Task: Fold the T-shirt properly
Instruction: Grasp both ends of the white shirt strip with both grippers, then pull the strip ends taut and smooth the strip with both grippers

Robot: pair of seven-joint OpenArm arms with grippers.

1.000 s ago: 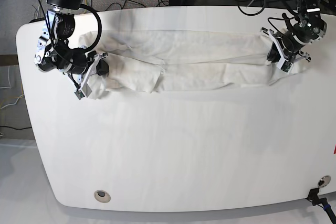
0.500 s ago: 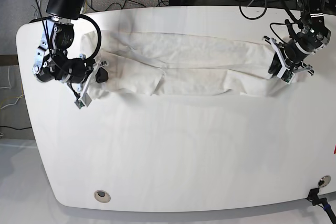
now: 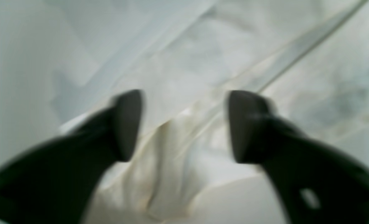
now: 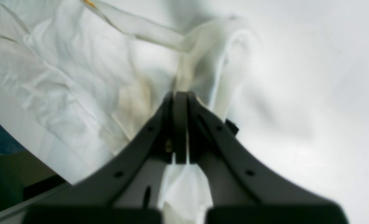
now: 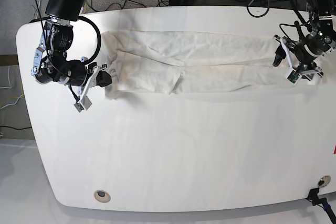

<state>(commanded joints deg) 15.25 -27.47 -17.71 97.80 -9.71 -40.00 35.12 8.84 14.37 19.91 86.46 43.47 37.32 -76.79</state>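
Base view: right gripper (image 5: 103, 78) low at table's (image 5: 173, 156) left side, fingers clamped on T-shirt (image 5: 194, 61) end. Left gripper (image 5: 286, 62) at opposite end, jaws spread wide in blurred left wrist view, cloth between them, unpinched. T-shirt stretched as long, narrow, wrinkled white band across table's far half, plain side showing. Right wrist view: fabric bunched at closed tips.

White T-shirt (image 5: 194, 64), white table (image 5: 184, 150)
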